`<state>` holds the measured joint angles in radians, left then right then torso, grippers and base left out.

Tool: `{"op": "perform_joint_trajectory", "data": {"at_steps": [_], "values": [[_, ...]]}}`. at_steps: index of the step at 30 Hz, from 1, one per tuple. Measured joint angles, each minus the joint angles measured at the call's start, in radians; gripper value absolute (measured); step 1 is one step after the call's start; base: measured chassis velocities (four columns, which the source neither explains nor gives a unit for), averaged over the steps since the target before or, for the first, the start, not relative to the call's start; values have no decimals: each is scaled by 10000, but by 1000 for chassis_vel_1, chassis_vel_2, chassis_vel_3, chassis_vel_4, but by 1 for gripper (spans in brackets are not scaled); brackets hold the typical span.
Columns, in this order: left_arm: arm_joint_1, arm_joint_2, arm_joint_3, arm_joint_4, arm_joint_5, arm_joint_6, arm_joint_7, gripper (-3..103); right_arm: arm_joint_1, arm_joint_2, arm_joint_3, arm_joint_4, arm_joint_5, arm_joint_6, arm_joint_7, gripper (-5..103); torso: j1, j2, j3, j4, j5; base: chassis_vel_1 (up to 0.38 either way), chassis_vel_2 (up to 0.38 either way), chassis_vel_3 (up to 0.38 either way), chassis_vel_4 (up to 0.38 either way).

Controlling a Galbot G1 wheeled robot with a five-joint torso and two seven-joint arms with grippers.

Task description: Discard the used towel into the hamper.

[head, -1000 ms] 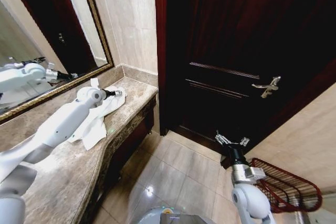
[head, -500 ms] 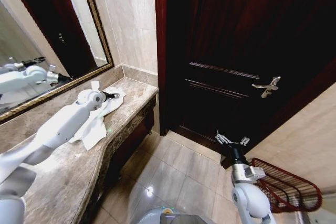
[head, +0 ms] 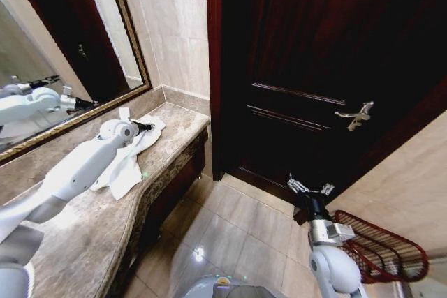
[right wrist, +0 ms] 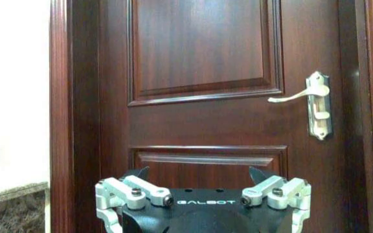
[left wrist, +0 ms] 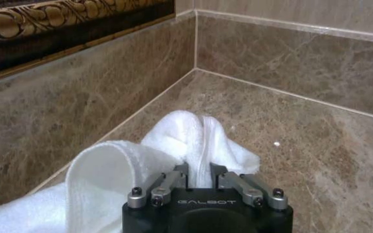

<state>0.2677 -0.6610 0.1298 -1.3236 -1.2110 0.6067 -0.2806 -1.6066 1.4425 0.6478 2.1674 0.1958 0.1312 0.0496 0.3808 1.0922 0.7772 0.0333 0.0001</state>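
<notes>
— Left gripper [left wrist: 199, 175] first: what's it doing?
— Its fingers are pinched together on a raised fold of the white towel [left wrist: 173, 145], which bunches up between them. The gripper [head: 147, 127] sits over the marble counter [head: 84, 235], at the far end near the wall corner.
— And the rest of the towel?
— It lies spread on the counter [left wrist: 303, 145] beneath the left arm, one end trailing toward the counter's front edge [head: 126, 176].
— The right gripper?
— Right gripper [head: 309, 188] is held level, high over the tiled floor [head: 230, 232], fingers spread wide apart, holding nothing. In its wrist view it [right wrist: 203, 187] faces the dark wooden door [right wrist: 206, 58], with the silver handle [right wrist: 313, 104] ahead.
— Where's the hamper?
— The hamper [head: 380, 246] stands on the floor just beside the right arm, on the robot's right, near the wall. It's well apart from the towel.
— Anything farther back?
— A gold-framed mirror [head: 42, 47] hangs above the counter and reflects the left arm.
</notes>
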Motion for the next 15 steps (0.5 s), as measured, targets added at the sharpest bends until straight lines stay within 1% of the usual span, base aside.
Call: {"op": "perform_joint_trajectory", "data": {"at_steps": [1, 3, 5, 6, 9, 15], "values": [[16, 11, -23, -20, -5, -8, 8, 19, -3, -1, -2, 19, -7, 0, 0, 100, 0, 0, 0, 0, 0, 0, 0, 0, 0], [30, 35, -48, -37, -10, -27, 29, 19, -6, -1, -3, 35, -19, -1, 0, 100, 0, 0, 0, 0, 0, 0, 0, 0, 0], [64, 72, -104, -60, -21, -61, 51, 11, -11, -1, -22, 48, -44, -5, 0, 100, 0, 0, 0, 0, 0, 0, 0, 0, 0], [64, 72, -104, -60, -21, -61, 51, 11, -11, -1, -22, 48, -44, -5, 0, 100, 0, 0, 0, 0, 0, 0, 0, 0, 0], [177, 155, -210, -171, -39, -152, 65, 2, -42, 1, -59, 87, -82, -7, 0, 100, 0, 0, 0, 0, -1, 0, 0, 0, 0], [391, 307, -555, -573, -213, -234, 34, 1, -65, 10, -71, 143, -99, -9, 0, 100, 0, 0, 1, 0, -3, 0, 0, 0, 0]]}}
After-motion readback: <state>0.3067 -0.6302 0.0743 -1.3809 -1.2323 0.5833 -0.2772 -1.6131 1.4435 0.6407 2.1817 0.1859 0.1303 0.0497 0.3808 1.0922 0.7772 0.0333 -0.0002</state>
